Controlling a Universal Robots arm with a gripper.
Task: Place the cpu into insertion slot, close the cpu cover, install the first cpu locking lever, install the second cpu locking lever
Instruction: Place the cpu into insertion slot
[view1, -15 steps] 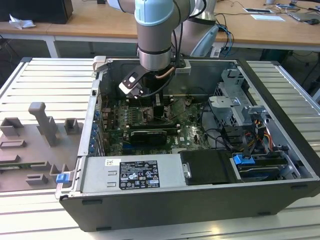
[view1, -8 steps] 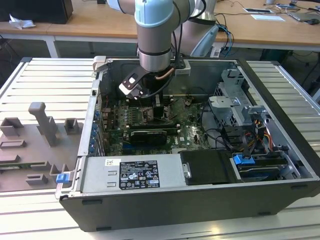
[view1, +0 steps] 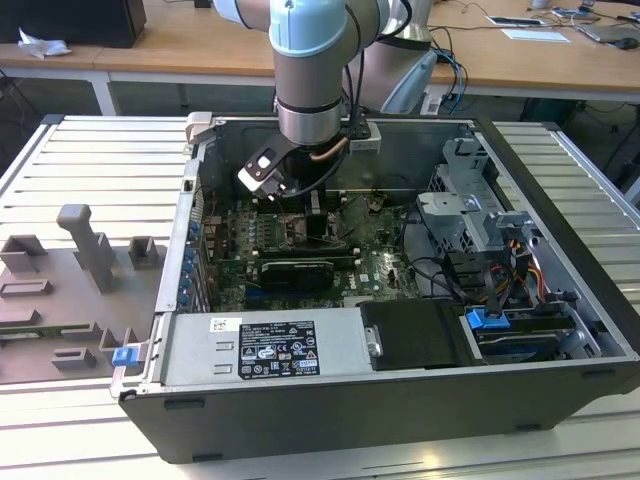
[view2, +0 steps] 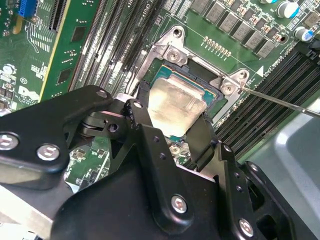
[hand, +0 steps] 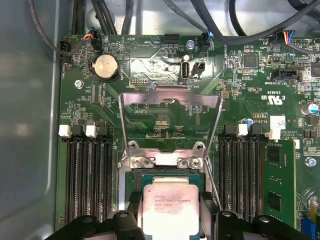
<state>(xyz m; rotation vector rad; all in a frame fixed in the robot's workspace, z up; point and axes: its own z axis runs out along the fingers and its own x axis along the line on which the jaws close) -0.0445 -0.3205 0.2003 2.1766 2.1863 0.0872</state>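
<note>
My gripper pinched the cpu right over the insertion slot. The cpu cover stood open behind it, w/ memory slots on both sides.

the cpu wears dull silvery metal, the cpu cover shiny metal, the tool matt black.
</note>
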